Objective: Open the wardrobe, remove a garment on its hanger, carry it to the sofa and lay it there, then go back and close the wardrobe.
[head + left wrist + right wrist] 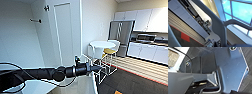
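The wardrobe (45, 32) stands open, smooth and white, with a little hook inside. The left arm (62, 72) reaches across below it, over the white garment (80, 86). Right of the wardrobe stands a round white table (102, 45) with wire-legged chairs (110, 56). I cannot tell how either gripper's jaws stand.

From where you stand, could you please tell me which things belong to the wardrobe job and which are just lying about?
Job in hand:
tall white wardrobe
thin white fabric garment

Just about:
round white table
white wire-legged chairs
stainless steel fridge
white kitchen cabinets
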